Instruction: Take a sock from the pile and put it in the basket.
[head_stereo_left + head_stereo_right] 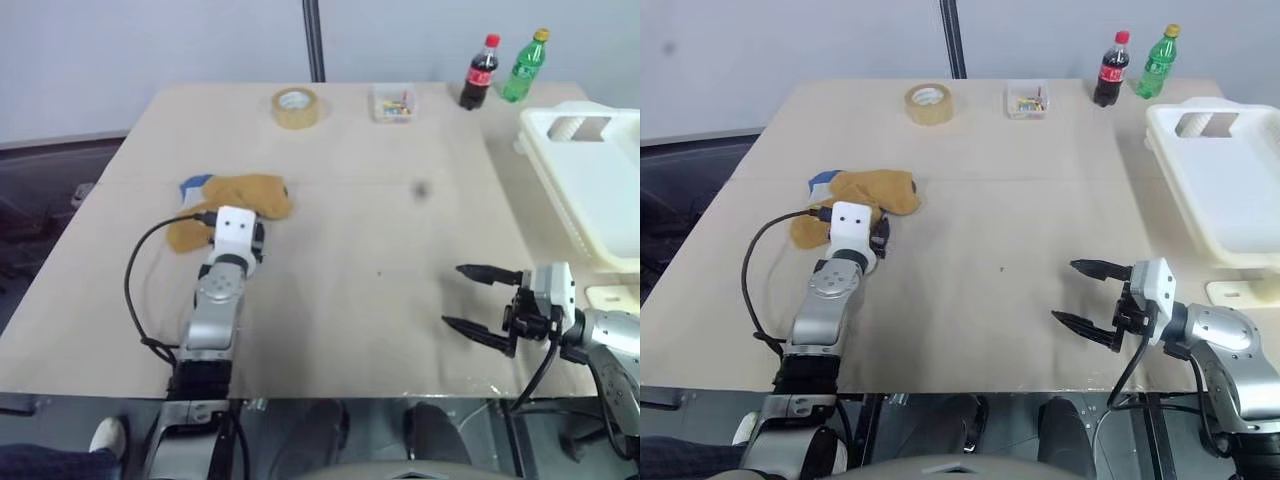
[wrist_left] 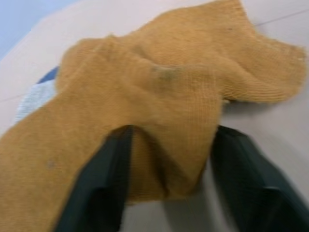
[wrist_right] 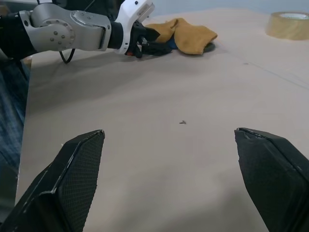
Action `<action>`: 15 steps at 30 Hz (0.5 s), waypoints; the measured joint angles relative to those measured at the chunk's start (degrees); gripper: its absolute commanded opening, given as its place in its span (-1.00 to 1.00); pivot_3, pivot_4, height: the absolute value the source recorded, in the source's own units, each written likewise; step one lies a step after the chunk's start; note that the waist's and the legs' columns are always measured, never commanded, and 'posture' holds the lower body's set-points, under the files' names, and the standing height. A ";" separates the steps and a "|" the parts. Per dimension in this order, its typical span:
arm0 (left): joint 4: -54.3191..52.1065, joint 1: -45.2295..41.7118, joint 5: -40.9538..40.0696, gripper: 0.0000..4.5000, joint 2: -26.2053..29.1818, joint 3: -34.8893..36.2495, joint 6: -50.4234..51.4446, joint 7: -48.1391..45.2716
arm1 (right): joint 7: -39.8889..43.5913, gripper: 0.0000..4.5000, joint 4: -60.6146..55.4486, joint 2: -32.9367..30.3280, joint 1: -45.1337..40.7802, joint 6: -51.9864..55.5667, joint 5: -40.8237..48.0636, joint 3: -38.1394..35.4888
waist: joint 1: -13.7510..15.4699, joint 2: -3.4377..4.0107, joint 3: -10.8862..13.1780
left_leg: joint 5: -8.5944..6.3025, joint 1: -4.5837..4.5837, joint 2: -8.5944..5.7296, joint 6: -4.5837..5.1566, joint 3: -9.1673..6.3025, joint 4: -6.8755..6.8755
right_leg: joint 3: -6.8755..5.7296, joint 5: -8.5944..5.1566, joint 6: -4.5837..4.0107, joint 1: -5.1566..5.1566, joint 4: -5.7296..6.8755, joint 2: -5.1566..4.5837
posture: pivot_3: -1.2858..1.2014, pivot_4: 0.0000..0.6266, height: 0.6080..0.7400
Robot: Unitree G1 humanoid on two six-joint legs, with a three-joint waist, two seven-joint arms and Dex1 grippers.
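1. The pile [image 1: 232, 205] is seen on the left half of the table [image 1: 380, 300] — mustard-yellow socks on top, with a bit of blue and light grey showing at its far-left edge.
2. The left gripper [image 2: 169, 179] is set at the near edge of the pile, its two black fingers [image 2: 99, 186] parted, with a fold of the mustard-yellow sock [image 2: 159, 96] lying between them. Whether the fold is pinched or merely straddled cannot be told from the blurred wrist view.
3. The right gripper [image 1: 478, 302] is held over bare table near the front right corner, pointing towards the left, its fingers spread wide and nothing between them.
4. The basket [image 1: 590, 185] is placed at the right edge of the table, well apart from the pile.
5. Along the far edge a tape roll [image 1: 296, 107], a small clear box [image 1: 393, 103] and two bottles — one dark [image 1: 480, 73], one green [image 1: 524, 67] — are found.
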 measured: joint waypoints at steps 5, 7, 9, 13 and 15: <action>-5.66 2.22 -0.31 0.18 0.09 -1.15 1.77 -1.96 | 0.02 1.00 0.03 -0.18 -0.02 -0.17 -0.44 0.14 | 0.09 0.00 0.00 | 0.00 0.00 0.00 0.00 0.00 0.00 | -0.01 0.00 0.00 0.00 0.00 0.00 | 0.03 -0.52 1.00; -8.68 3.27 -0.27 0.18 0.39 -1.78 2.64 -2.70 | 0.00 1.00 0.03 -0.17 0.08 -0.26 -0.66 0.27 | 0.07 0.00 0.00 | 0.00 0.00 0.00 0.00 0.01 0.00 | 0.01 0.00 0.00 0.01 0.00 0.00 | 0.03 -0.52 1.00; -10.86 4.03 -0.25 -0.21 0.39 -1.90 3.90 -3.08 | -0.05 1.00 0.04 -0.17 0.37 -0.29 -0.78 0.31 | 0.07 0.00 0.00 | 0.00 0.00 0.00 0.00 0.00 0.00 | 0.01 0.00 0.00 0.00 0.00 0.00 | 0.03 -0.52 1.00; -11.51 5.12 -0.20 -0.97 0.39 -1.91 4.89 -3.05 | -0.13 1.00 0.05 -0.12 0.47 -0.37 -0.87 0.33 | 0.07 0.00 0.00 | 0.00 0.01 0.00 0.00 0.00 0.00 | 0.00 0.00 0.00 0.01 0.01 0.01 | 0.03 -0.52 1.00; -11.38 5.19 0.04 -0.97 0.38 -1.86 4.90 -2.77 | -0.13 1.00 0.17 -0.06 0.37 -0.43 -0.89 0.47 | 0.11 0.00 0.00 | 0.00 0.01 0.00 0.00 0.00 0.00 | 0.00 0.00 0.00 0.01 0.00 0.01 | 0.03 -0.52 1.00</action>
